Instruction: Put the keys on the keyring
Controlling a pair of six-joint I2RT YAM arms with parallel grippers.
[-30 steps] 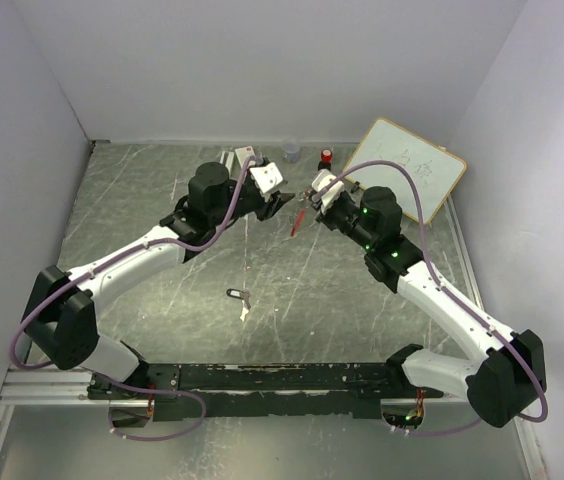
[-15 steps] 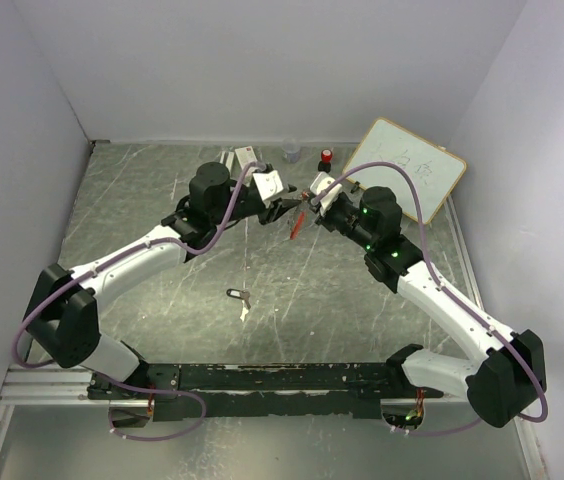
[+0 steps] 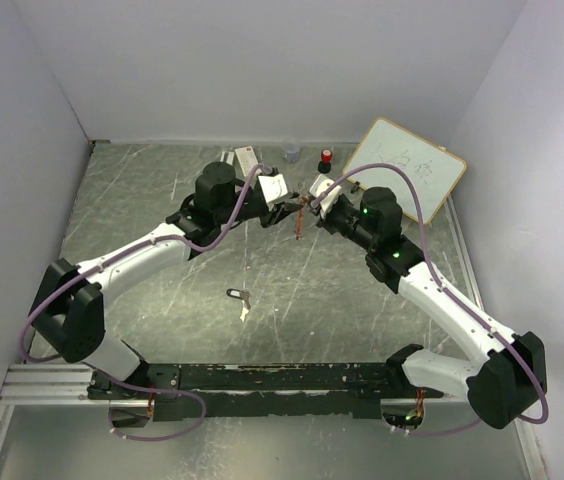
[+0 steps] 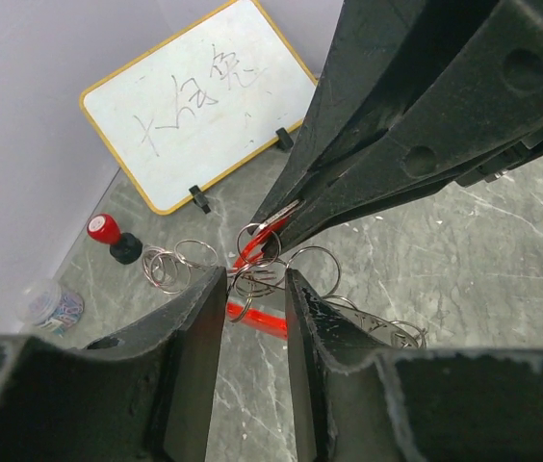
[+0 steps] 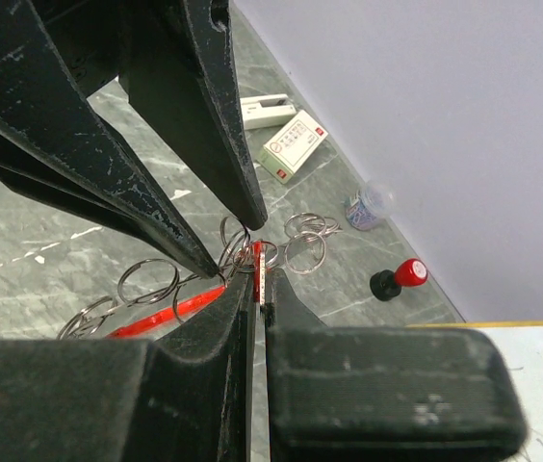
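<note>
Closing in on the keyring (image 5: 175,308), left gripper (image 4: 255,281) is narrowing, jaws unclenched; right gripper (image 5: 259,279) is clamping the keyring; threading is likely nearing.

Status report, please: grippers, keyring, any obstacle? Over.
Right gripper shut on keyring. Left gripper open, tips at the keyring. One key lies apart, untouched. No obstacle seen.

**Whiteboard and small clutter sitting along the back of the table**

A yellow-framed whiteboard (image 3: 407,170) with handwriting is standing on small black feet on the grey marbled table (image 3: 142,210). Just left of the whiteboard, a red-capped black stamp (image 3: 327,157) is standing upright. Farther left of the whiteboard, a small clear jar (image 3: 291,152) is sitting. Beyond it, a white box (image 5: 293,144) and a white stapler-like piece (image 5: 267,109) are lying side by side.
</note>
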